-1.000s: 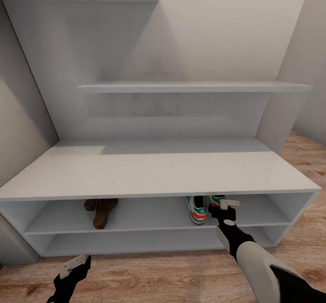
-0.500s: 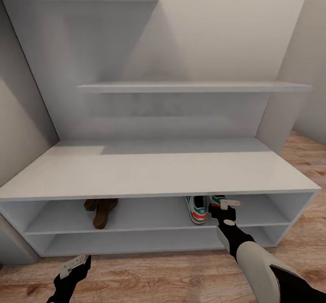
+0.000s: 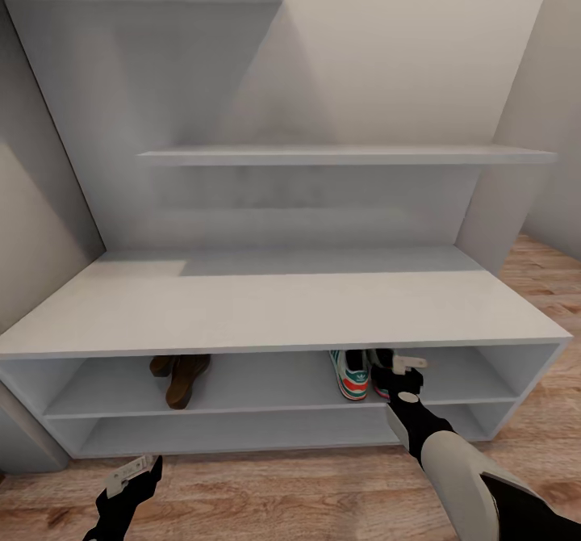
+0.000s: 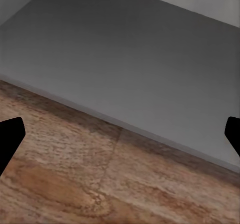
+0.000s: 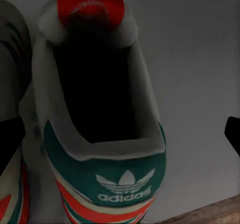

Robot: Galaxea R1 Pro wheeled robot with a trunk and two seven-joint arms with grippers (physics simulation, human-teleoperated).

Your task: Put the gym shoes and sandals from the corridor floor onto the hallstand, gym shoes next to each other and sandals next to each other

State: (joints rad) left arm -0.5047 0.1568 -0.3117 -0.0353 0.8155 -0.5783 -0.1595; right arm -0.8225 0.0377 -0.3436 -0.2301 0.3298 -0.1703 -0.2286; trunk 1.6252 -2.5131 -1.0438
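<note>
Head view: a wide pale grey-white hallstand [image 3: 282, 303] with a broad flat top, two low open shelves and a stepped wall shelf above stands on light brown wood-plank corridor floor [image 3: 307, 492].

On the upper open shelf, toward its left end, lie two brown leather sandals [image 3: 181, 375], side by side and touching, one partly hidden behind the other. Toward the right end of the same shelf sit two white lace-up gym shoes with teal-green and red-orange stripes: the left gym shoe [image 3: 349, 373] shows clearly at the shelf's front edge; the right gym shoe [image 3: 382, 357] is just beside it and largely covered by the right gripper [image 3: 401, 371]. All four lie on the shelf, none on the floor.

The right gripper, black with pale fingertip pads, reaches under the top board to the shelf's front edge. In the right wrist view, the heel of the right gym shoe [image 5: 102, 134], teal with a white trefoil logo and a red tongue, lies between the spread fingers [image 5: 234, 134], which stand clear of its sides; the left gym shoe [image 5: 12, 134] adjoins it.

The left gripper [image 3: 129, 476] hangs low over the floor before the hallstand's left front corner. In the left wrist view its fingers [image 4: 10, 136] are spread wide, holding nothing, above the floor [image 4: 75, 184] and the unit's grey bottom shelf [image 4: 130, 68].
</note>
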